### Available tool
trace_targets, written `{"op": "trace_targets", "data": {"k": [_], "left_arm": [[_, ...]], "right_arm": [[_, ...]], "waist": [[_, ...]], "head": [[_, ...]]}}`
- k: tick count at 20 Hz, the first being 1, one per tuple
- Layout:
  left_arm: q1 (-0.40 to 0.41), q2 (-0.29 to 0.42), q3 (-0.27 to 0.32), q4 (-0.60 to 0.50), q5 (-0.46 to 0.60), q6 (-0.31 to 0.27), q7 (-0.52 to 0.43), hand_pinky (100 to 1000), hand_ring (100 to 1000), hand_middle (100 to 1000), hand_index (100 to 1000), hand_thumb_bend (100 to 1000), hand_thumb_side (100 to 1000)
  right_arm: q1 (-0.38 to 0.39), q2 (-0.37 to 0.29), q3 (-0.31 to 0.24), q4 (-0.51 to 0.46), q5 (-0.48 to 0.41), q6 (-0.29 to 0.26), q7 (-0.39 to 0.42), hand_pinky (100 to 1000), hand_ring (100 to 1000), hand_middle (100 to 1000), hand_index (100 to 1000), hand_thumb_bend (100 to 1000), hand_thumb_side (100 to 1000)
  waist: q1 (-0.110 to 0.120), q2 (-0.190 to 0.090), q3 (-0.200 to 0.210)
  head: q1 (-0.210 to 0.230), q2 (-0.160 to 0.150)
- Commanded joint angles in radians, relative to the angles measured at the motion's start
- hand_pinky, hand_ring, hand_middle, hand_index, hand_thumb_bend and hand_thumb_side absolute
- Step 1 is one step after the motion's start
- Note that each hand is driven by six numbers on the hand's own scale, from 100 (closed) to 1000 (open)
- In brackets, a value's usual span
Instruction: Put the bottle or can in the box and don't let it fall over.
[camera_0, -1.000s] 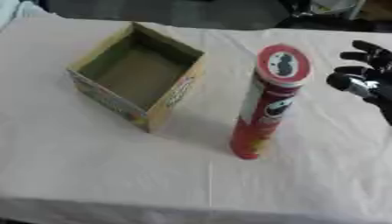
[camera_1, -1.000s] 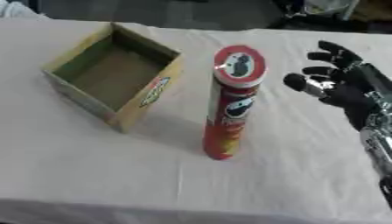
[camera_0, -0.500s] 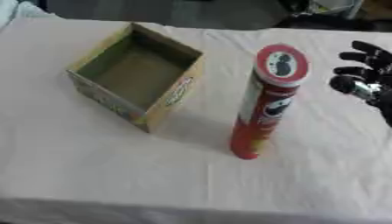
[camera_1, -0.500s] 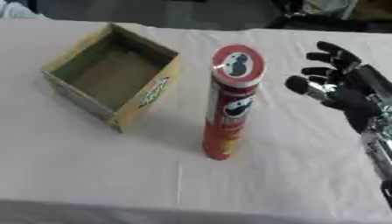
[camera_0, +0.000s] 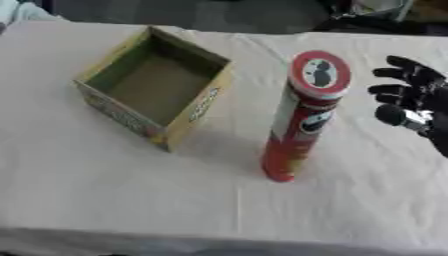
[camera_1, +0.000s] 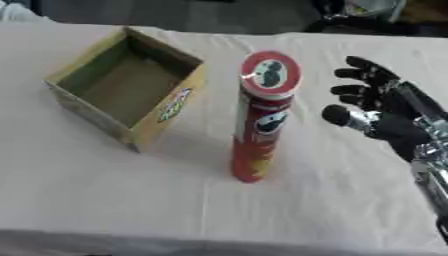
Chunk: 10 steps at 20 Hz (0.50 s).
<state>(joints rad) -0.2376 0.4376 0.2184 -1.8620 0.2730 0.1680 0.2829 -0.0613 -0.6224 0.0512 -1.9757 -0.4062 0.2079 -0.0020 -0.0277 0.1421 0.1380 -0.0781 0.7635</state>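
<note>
Not much is changing between a second ago and now, honestly. The tall red cylindrical crisp can with the red-rimmed lid (camera_0: 300, 117) is standing upright on the bench covered in a white cloth (camera_0: 105, 185), in the same spot as before, a little right of the middle. It's leaning nowhere; the tilt you see is just the camera angle. It's sitting outside the box, so that step isn't done yet.

The open-topped yellow and green cardboard box (camera_0: 157, 85) is lying to the left of the can, near it but not touching, with a strip of cloth between them. Its opening is facing up and I can see the brownish inside floor with nothing in it. It hasn't shifted either.

The black right robot hand (camera_1: 378, 114) is hovering to the right of the can, up around the level of the lid, with its fingers (camera_1: 363, 70) spread apart and straightish and the thumb sticking out toward the can. It's holding nothing and there's a clear gap between it and the can. Compared with the earlier frames it's moved a little toward the front of the bench, maybe drifting a hair closer, but it's hard to call.

The left robot hand isn't showing up in either view.
</note>
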Motion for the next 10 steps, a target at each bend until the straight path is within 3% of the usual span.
{"op": "trace_targets", "data": {"k": [1,3,4,5,10], "left_arm": [[-0.006,0.017,0.007,-0.017,0.001,0.001,-0.002,702,1000,931,839,155,760],[-0.006,0.016,0.007,-0.017,0.001,0.001,-0.003,701,1000,931,839,155,761],[-0.006,0.016,0.006,-0.017,0.001,0.001,-0.003,701,1000,931,839,155,761],[-0.006,0.015,0.006,-0.016,0.001,0.001,-0.003,701,1000,931,839,155,762],[-0.005,0.012,0.004,-0.019,-0.004,-0.004,-0.019,702,1000,931,839,152,764]], "right_arm": [[-0.009,-0.025,0.006,-0.024,0.01,-0.004,0.025,897,805,859,964,981,359],[-0.015,-0.019,0.016,-0.024,0.014,0.001,0.036,897,805,859,964,984,362],[-0.018,-0.016,0.02,-0.024,0.017,0.004,0.04,896,806,858,964,1000,301],[-0.021,-0.013,0.025,-0.024,0.019,0.007,0.045,896,808,860,964,984,362],[-0.038,0.011,0.044,-0.024,0.027,0.033,0.053,897,821,869,968,1000,378]], "waist": [[0.003,-0.01,0.0],[0.003,-0.009,0.001],[0.003,-0.009,0.002],[0.003,-0.008,0.003],[0.002,-0.007,0.005]], "head": [[-0.002,0.003],[-0.004,0.003],[-0.004,0.003],[-0.005,0.003],[-0.005,0.004]]}}
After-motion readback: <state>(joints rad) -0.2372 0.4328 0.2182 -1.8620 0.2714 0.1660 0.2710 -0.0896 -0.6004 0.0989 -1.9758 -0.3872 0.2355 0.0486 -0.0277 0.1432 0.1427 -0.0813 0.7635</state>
